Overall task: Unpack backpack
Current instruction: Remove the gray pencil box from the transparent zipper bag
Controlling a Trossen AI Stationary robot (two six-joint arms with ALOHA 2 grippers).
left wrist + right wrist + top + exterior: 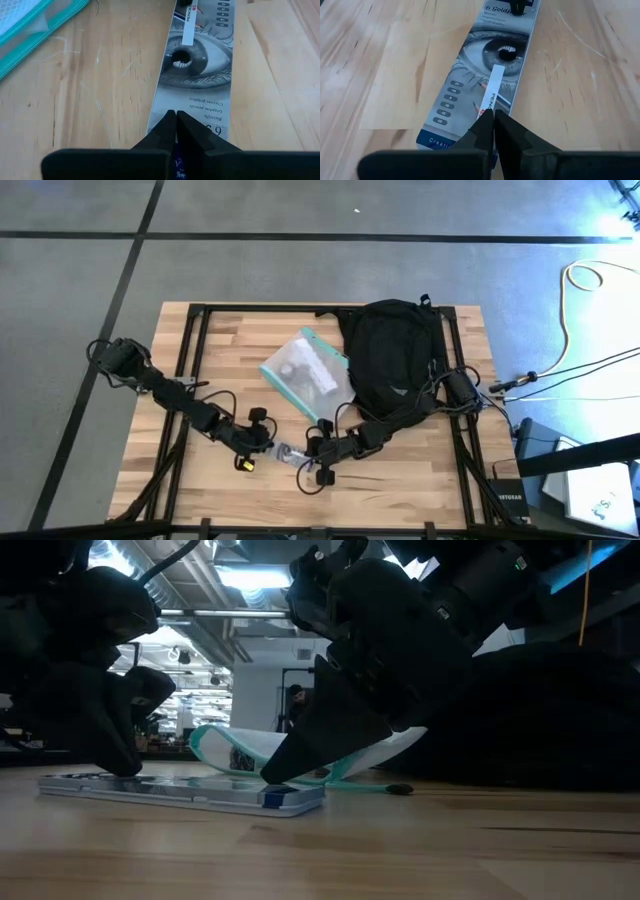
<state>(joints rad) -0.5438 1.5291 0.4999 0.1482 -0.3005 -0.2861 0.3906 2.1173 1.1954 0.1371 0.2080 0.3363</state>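
Claws, left [176,117] and right [493,117], clenched, press opposite ends of pencil tin [197,80].

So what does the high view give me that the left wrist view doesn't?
Only the high view shows the backpack at the table's far right, the whole clear pouch beside it, and both arms meeting near the front edge. Only the left wrist view shows the pencil tin's printed eye and the left gripper shut at one end of it. Both show the wooden table and the tin.
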